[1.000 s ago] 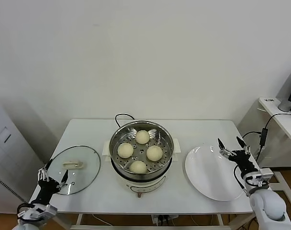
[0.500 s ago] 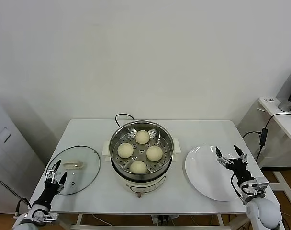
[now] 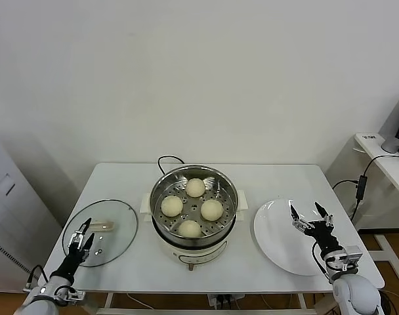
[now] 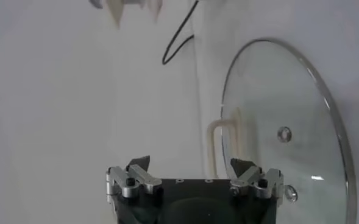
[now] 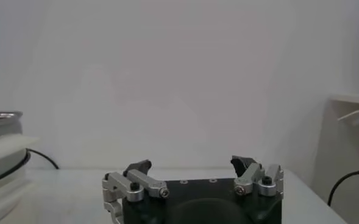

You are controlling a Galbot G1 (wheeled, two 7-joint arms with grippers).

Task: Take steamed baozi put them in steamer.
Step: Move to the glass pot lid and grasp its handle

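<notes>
Steamed baozi [image 3: 193, 208]: four sit on the perforated tray inside the steamer [image 3: 193, 233], mid-bench [image 3: 278, 177]. Left pincer [image 3: 82, 235] hangs over the glass lid [image 3: 117, 225], spread wide, holding nothing. Right pincer [image 3: 310, 217] hangs over the white plate [image 3: 275, 237], likewise wide and unladen.
</notes>
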